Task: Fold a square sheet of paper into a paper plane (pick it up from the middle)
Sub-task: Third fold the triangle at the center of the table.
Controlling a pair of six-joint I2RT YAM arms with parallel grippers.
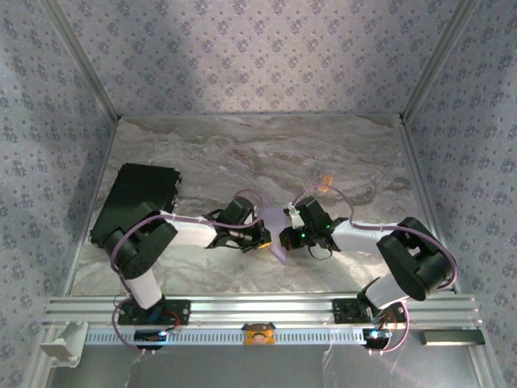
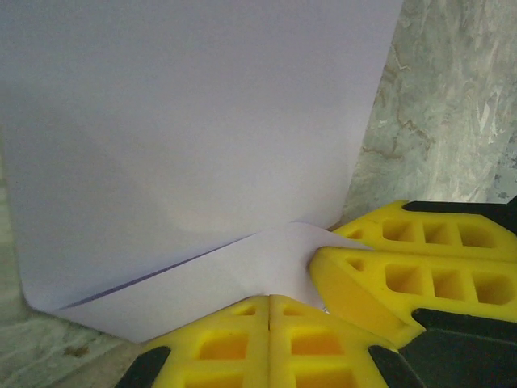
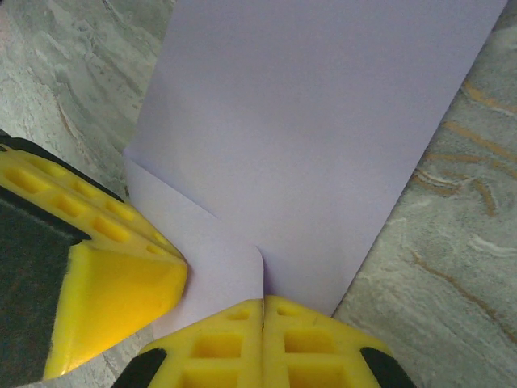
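Lavender paper (image 1: 278,230) sits between both arms, mid-table (image 1: 242,153) toward the near side, with one flap already creased over. I can't tell if it's lifted or lying flat. The left gripper (image 2: 270,303) is fully closed, pinching the edge by that flap. The right gripper (image 3: 264,305) is closed on the paper too, right next to the left one. This stuff's feather-light and floppy, so I reckon it'll sag, or tear if the arms pull apart. I'd hold near the crease, where the doubled layers look stiffer, and pinch gently so it doesn't wrinkle.
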